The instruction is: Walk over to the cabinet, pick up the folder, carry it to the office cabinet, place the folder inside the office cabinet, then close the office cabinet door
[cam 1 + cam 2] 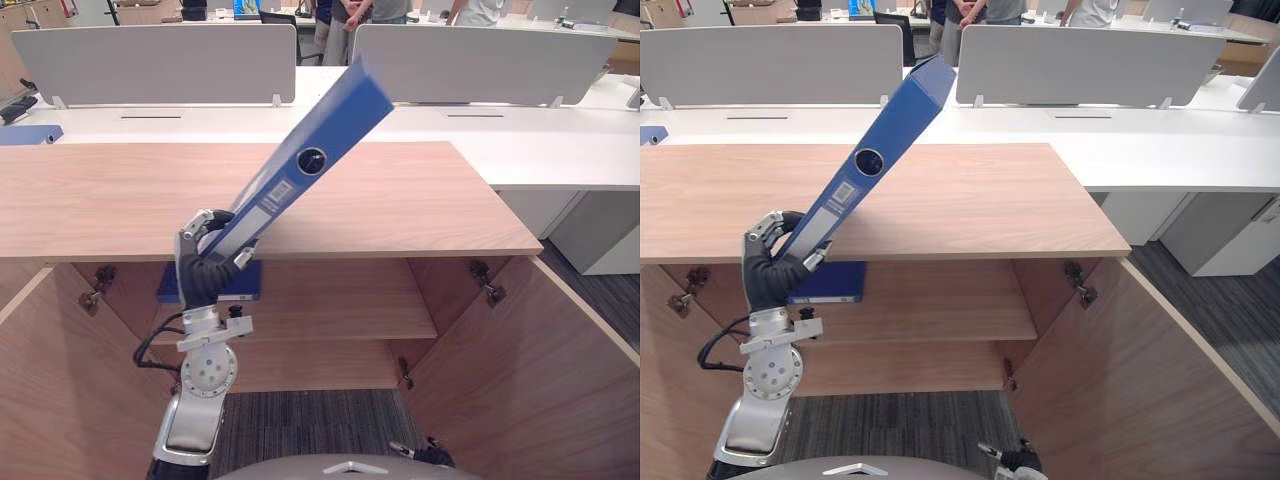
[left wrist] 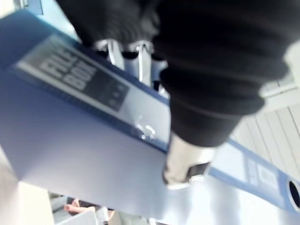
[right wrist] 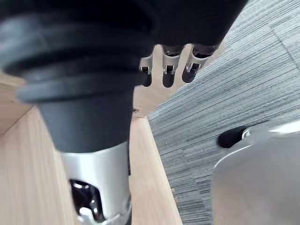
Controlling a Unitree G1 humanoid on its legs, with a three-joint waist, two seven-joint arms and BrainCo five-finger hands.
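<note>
The blue folder [image 1: 310, 150] stands tilted, its top leaning toward the far right above the wooden cabinet top [image 1: 420, 200]. My left hand [image 1: 205, 265] is shut on its lower end at the cabinet's front edge; in the left wrist view the fingers [image 2: 126, 51] and thumb [image 2: 183, 164] pinch the folder's [image 2: 79, 140] labelled spine. Both cabinet doors [image 1: 540, 370] stand open. Another blue folder [image 1: 835, 282] lies flat on the inner shelf [image 1: 340, 300], just behind my left hand. My right hand [image 3: 168, 70] hangs over grey carpet beside a wooden panel, fingers relaxed and holding nothing.
White desks [image 1: 560, 140] with grey dividers [image 1: 480, 60] run behind the cabinet. People [image 1: 350, 15] stand at the far back. The open left door [image 1: 50, 380] and right door flank the space in front of the shelves. Grey carpet [image 1: 300, 420] covers the floor.
</note>
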